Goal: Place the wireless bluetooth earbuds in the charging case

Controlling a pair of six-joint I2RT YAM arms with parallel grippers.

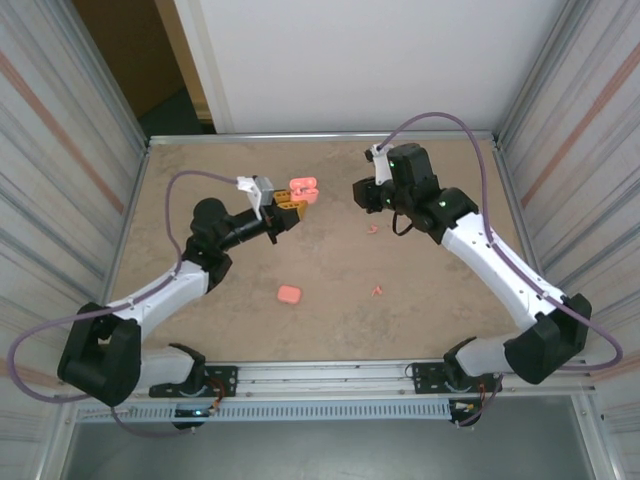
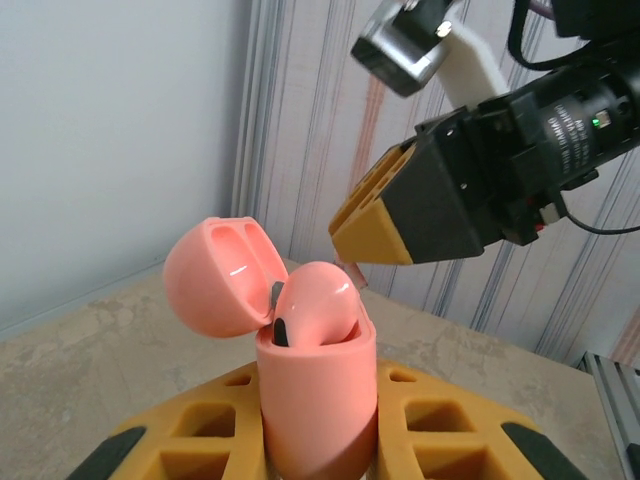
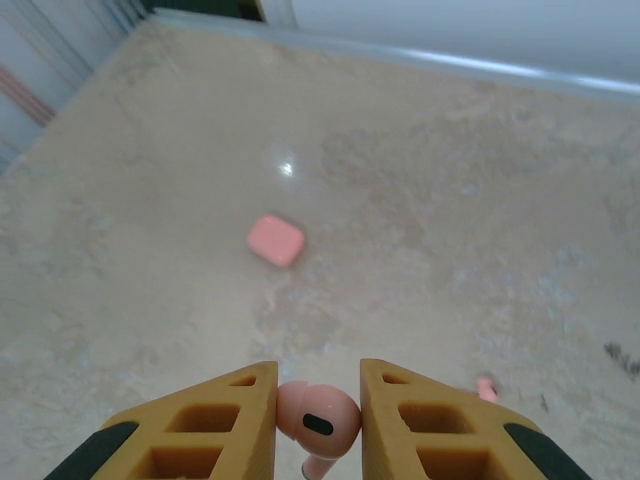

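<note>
My left gripper (image 2: 318, 388) is shut on the body of a pink charging case (image 2: 318, 400), held upright with its lid (image 2: 215, 275) swung open. One salmon-pink earbud (image 2: 318, 303) sits in the case, its head standing above the rim. From above, the left gripper (image 1: 291, 210) holds the charging case (image 1: 303, 189) near the table's far middle. My right gripper (image 3: 318, 378) is shut on another earbud (image 3: 318, 420), stem pointing down, well above the table. The right gripper (image 1: 362, 192) hangs just right of the open case, a short gap away.
A closed pink case (image 1: 289, 294) lies on the table in front of the left arm, and shows below the right wrist as a closed case (image 3: 275, 240). Loose earbuds lie at the centre right (image 1: 373, 229) and nearer the front (image 1: 377, 291). Metal rails edge the table.
</note>
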